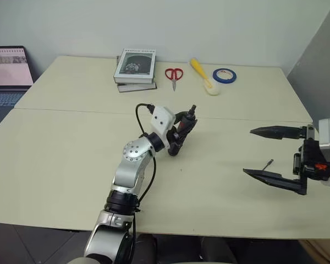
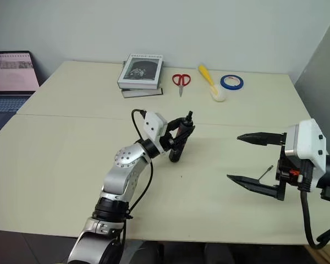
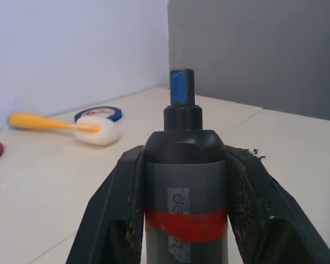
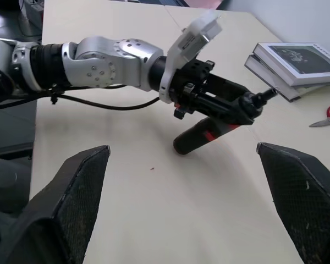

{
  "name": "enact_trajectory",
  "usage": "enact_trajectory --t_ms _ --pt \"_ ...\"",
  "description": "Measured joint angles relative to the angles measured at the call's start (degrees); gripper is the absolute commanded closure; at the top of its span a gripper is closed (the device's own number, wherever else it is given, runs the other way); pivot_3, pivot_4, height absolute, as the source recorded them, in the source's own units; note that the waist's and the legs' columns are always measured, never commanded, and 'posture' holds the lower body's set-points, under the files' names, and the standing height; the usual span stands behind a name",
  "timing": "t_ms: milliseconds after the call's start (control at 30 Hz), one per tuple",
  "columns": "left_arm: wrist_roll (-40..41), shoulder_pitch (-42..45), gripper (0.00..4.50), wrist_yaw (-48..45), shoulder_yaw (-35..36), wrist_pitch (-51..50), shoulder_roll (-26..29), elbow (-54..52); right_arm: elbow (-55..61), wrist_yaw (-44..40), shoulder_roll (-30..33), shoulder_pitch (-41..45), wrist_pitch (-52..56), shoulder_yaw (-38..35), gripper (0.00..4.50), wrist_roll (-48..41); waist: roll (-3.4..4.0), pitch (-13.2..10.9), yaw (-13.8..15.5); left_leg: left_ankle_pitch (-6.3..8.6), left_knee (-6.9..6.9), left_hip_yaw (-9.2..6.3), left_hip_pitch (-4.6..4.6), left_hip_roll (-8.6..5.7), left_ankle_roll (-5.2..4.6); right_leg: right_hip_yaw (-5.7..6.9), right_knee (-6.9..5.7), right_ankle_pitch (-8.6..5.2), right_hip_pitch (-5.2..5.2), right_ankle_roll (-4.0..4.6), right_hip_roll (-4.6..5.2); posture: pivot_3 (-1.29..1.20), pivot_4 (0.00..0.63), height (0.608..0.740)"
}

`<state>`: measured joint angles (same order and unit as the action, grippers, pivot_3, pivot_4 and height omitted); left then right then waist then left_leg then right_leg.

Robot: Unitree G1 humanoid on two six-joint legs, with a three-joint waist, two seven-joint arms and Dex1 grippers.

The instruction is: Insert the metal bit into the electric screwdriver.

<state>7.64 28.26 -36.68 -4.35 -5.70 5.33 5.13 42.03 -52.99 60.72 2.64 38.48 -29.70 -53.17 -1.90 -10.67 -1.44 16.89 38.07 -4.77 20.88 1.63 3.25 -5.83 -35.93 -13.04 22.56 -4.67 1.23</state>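
Left gripper (image 1: 182, 132) has its fingers clamped on the electric screwdriver (image 4: 203, 135), held tilted above the middle of the surface (image 1: 71, 165), blue tip up and away from the robot, butt end down near the surface; whether the butt touches is unclear. The left wrist view shows the red band sitting between the fingers (image 3: 113, 203).

Right gripper (image 2: 253, 159) hangs over the right side of the surface, fingers wide apart and holding nothing.

The metal bit (image 2: 265, 172) lies on the surface well below those two fingers, touching neither, well apart from the screwdriver.

At the far edge: books (image 1: 135, 69), red scissors (image 1: 174, 75), yellow-handled tool (image 1: 202, 75), blue tape roll (image 1: 224, 75). Laptop (image 1: 8, 74) beyond the left end.
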Motion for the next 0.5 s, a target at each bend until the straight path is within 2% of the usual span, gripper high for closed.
enact_trajectory --t_ms 267,500 --pt "1.0 -5.4 2.84 2.9 0.1 1.1 2.1 -5.8 -0.8 3.0 -0.2 3.7 1.1 3.2 0.00 -1.5 0.05 0.0 -0.3 0.00 -0.01 0.01 -0.10 0.02 0.00 -0.01 -0.03 0.00 -0.03 0.01 -0.01 0.00 0.150 0.740" --pt "3.6 -8.5 2.84 5.1 0.6 -3.0 4.5 -11.7 -1.9 2.5 -0.2 4.8 0.6 4.5 0.00 -1.3 0.08 0.1 -0.4 -0.01 0.00 0.01 -0.15 0.03 -0.01 -0.01 -0.06 -0.09 -0.04 0.16 -0.04 0.00 0.150 0.740"
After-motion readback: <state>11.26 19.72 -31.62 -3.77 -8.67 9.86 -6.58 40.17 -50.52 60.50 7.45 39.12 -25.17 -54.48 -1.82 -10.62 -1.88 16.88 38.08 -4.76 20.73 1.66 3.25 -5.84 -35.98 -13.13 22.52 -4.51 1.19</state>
